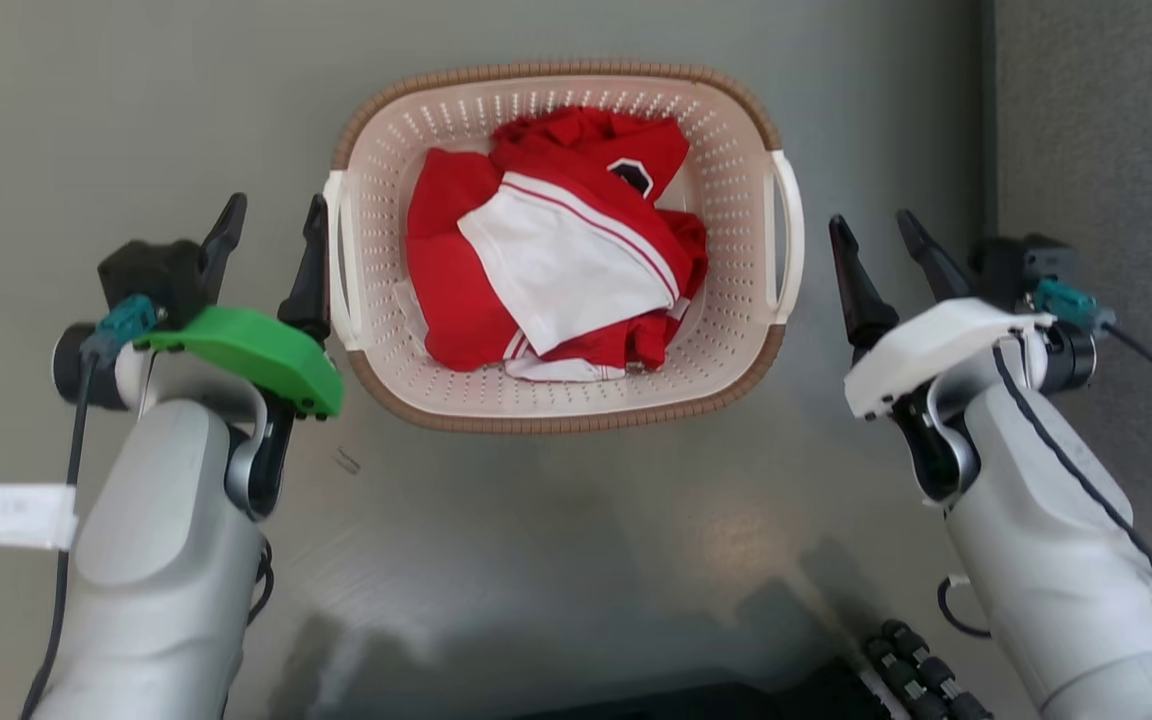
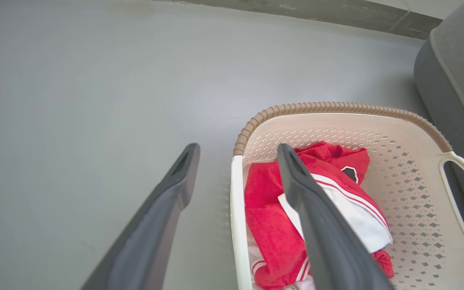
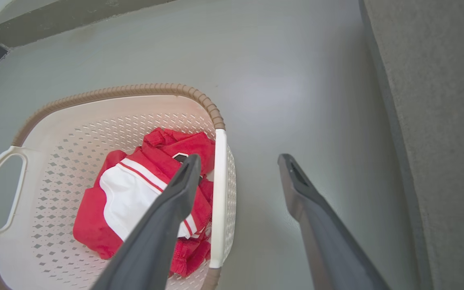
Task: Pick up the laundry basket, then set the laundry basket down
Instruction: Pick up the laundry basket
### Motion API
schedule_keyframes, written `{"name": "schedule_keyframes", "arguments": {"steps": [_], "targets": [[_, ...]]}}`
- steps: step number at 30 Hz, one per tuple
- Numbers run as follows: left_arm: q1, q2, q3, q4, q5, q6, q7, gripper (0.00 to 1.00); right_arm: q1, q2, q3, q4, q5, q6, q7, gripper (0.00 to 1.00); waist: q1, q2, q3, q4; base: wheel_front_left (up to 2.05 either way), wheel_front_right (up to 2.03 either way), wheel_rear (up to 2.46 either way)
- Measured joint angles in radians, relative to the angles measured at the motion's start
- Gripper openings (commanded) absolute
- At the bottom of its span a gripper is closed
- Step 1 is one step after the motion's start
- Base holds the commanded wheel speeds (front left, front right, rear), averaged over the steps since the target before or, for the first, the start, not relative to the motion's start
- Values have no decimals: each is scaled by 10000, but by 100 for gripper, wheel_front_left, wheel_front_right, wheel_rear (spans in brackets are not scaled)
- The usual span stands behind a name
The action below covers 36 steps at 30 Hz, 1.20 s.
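Note:
The laundry basket (image 1: 556, 72) stands on the grey floor at the centre of the head view, cream with perforated walls, a brown rim and white side handles. A crumpled red and white garment (image 1: 556, 250) lies inside it. My left gripper (image 1: 271, 225) is open just outside the left handle (image 1: 339, 250), its inner finger almost against it. My right gripper (image 1: 874, 228) is open a short gap outside the right handle (image 1: 788, 230). Seen from the wrists, the left gripper (image 2: 237, 151) and the right gripper (image 3: 239, 159) each look down over a handle side of the basket (image 2: 336, 106) (image 3: 115, 90). Neither holds anything.
A grey upholstered piece of furniture (image 1: 1106, 150) runs along the right side, close to my right arm (image 3: 437, 80) (image 2: 457, 60). A dark wall base (image 2: 336, 16) borders the floor beyond the basket. Part of my dark base (image 1: 916, 680) sits at the bottom edge.

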Motion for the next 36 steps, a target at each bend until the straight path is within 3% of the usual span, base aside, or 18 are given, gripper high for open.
{"name": "schedule_keyframes", "arguments": {"steps": [20, 36], "targets": [[-1626, -73, -1087, 1987, -1078, 0, 809, 100, -1936, -6, 905, 2111, -44, 171, 132, 100, 0, 0, 1442, 245, 0, 0, 0], [-2370, -174, -2295, 2552, -1891, 0, 1074, 100, -2581, -12, 1609, 2757, 819, 173, 115, 100, 0, 0, 1989, 572, 0, 0, 0]]}}
